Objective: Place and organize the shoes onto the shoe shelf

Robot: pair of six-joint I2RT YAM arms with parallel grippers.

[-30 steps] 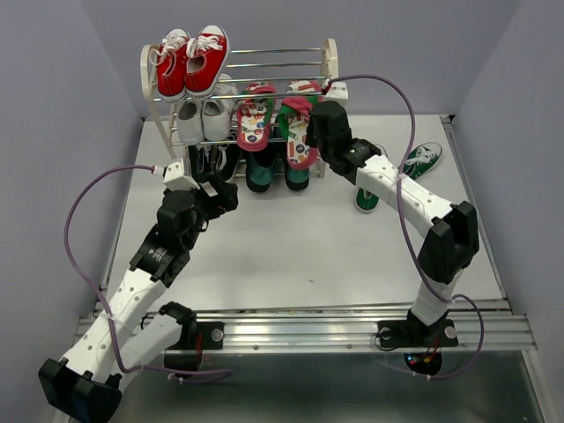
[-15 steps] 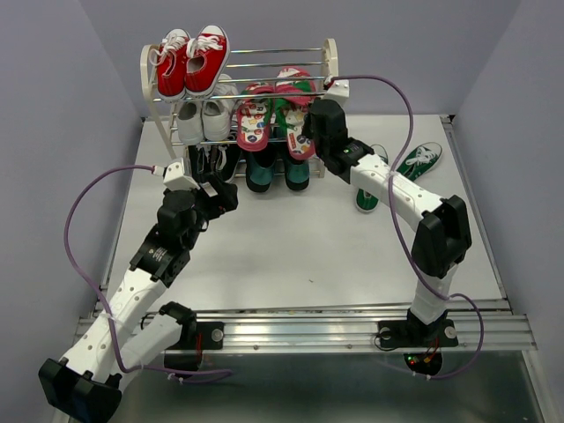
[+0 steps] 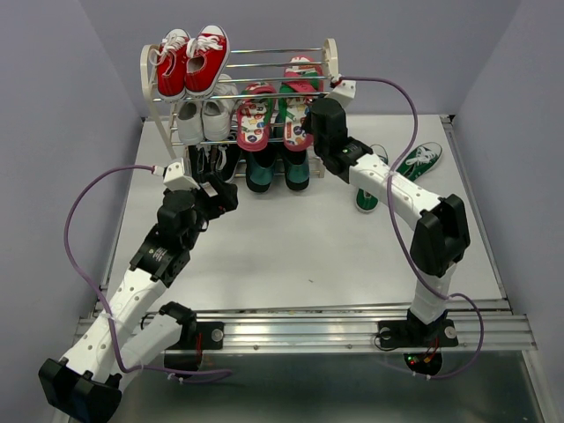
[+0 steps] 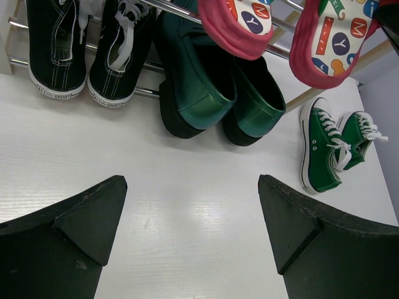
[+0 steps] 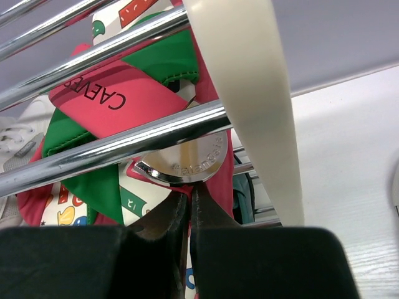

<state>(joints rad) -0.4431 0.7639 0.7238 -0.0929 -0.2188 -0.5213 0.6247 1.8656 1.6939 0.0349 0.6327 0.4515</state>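
The shoe shelf stands at the back of the table. Two red flip-flops with green straps lean on its middle tier, the left one lower than the right one. My right gripper is shut, its tips against the right flip-flop's heel edge, under a chrome rod and beside the cream frame. Dark teal slip-ons sit on the bottom tier. Two green sneakers lie on the table to the right. My left gripper hangs open over bare table before the shelf.
Red sneakers occupy the top tier's left, white sneakers the middle tier's left, black sneakers the bottom left. Grey walls close in on the table at the back and both sides. The right arm reaches across in front of the green sneakers.
The right gripper has pushed up and back toward the shelf, and the right flip-flop has slid higher on its tier. The left arm has not moved.
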